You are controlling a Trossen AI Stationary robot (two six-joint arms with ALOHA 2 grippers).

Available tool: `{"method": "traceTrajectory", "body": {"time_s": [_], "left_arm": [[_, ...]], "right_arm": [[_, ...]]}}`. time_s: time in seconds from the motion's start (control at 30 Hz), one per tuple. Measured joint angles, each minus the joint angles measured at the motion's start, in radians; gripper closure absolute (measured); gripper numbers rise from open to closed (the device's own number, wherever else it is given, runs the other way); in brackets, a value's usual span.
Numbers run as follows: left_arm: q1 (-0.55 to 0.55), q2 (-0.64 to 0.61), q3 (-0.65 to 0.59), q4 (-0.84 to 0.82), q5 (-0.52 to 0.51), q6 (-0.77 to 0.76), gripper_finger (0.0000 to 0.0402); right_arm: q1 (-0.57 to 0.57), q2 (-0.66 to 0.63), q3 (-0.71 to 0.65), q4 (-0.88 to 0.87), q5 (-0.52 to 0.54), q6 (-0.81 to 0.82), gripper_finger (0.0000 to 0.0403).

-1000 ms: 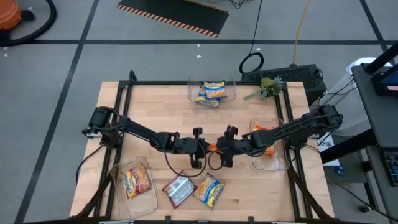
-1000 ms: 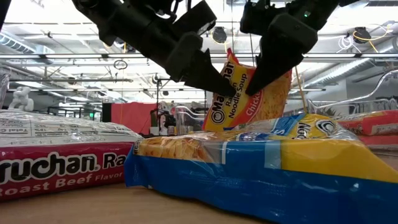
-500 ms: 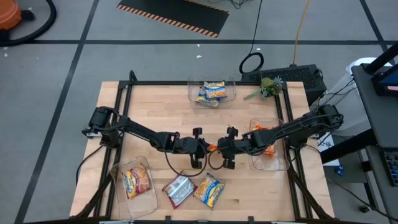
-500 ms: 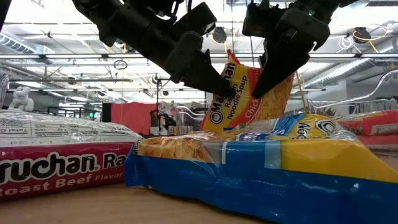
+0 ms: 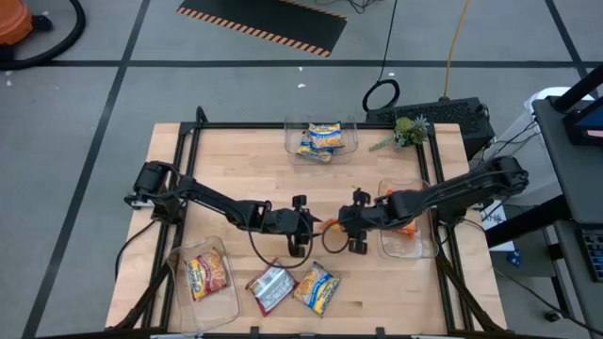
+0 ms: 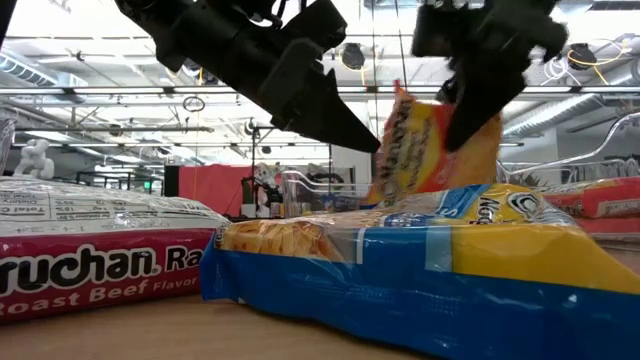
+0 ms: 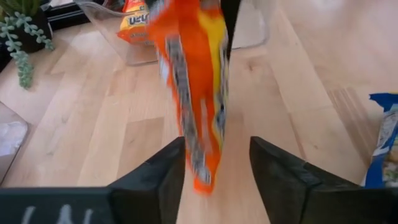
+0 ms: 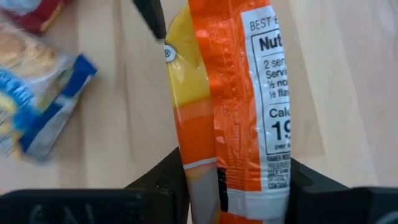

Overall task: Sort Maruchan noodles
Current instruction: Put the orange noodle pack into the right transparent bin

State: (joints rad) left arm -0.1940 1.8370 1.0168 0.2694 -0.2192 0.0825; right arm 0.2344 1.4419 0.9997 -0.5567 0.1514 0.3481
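1. The right claw [image 5: 355, 229] is clamped on an orange packet [image 8: 233, 118], which stands upright between its fingers [image 8: 163, 177] and is lifted off the worktop [image 5: 236, 165].
2. The left claw [image 5: 300, 226] faces the right claw, just beside it near the middle of the worktop. Its fingers [image 7: 154, 177] stand apart on either side of the packet's lower edge, with a gap showing on each side, so it has let go and holds nothing.
3. In the low view the orange packet [image 6: 425, 150] hangs under the right claw [image 6: 478, 95], clear of the left claw's tip [image 6: 330, 115].
4. Just behind the right claw sits a clear bin [image 5: 407, 247] with another orange packet [image 5: 400, 195] in it.
5. Nearer the front edge than both claws lie a blue-and-yellow packet [image 5: 317, 288] and a red packet [image 5: 271, 287], loose on the worktop.
6. By the front left corner, a second bin [image 5: 179, 259] holds a red packet [image 5: 205, 276].
7. Across the worktop from the claws, a third bin [image 5: 350, 143] holds blue-and-yellow packets [image 5: 320, 139].
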Motion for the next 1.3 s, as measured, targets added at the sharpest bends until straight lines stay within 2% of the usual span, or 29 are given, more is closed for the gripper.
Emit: {"method": "traceTrajectory", "body": {"time_s": [0.23, 0.53, 0.9, 1.13, 1.3], "left_arm": [[0.000, 0.000, 0.000, 0.008, -0.003, -0.017, 0.0195], [-0.012, 0.000, 0.000, 0.021, -0.006, -0.019, 0.0195], [-0.013, 0.000, 0.000, 0.023, -0.007, -0.014, 0.0195], [-0.013, 0.000, 0.000, 0.023, -0.007, -0.014, 0.0195], [-0.013, 0.000, 0.000, 0.023, -0.007, -0.015, 0.0195]], "right_arm": [[-0.008, -0.151, 0.000, -0.098, -0.069, 0.058, 0.0266], [-0.096, -0.356, 0.001, -0.156, -0.396, 0.102, 0.0270], [-0.221, -0.526, 0.001, -0.520, -0.597, 0.121, 0.0269], [-0.262, -0.593, 0.001, -0.658, -0.587, 0.164, 0.0269], [-0.262, -0.602, 0.001, -0.774, -0.475, 0.198, 0.0269]]}}
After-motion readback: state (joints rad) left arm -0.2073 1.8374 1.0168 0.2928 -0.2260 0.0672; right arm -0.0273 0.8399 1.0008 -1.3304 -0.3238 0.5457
